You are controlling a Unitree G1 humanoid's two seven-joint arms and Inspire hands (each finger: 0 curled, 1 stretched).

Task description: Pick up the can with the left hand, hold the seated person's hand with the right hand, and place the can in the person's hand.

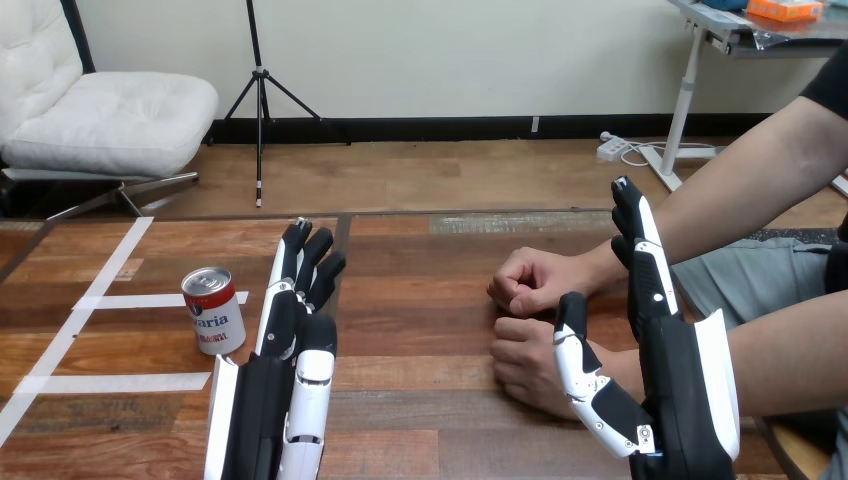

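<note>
A red and white can [213,310] stands upright on the wooden table [420,300] at the left. My left hand [290,330] is raised just to the right of the can, fingers straight and open, apart from it. Two closed hands of the person rest on the table at the right, the far hand [535,278] and the near hand [525,360]. My right hand [660,350] stands open beside them, its thumb over the wrist of the near hand and its fingers up by the far forearm. I cannot tell whether it touches them.
Strips of white tape [110,300] run across the table's left part. The person's forearms [740,190] come in from the right edge. The table's far edge lies just beyond my fingertips.
</note>
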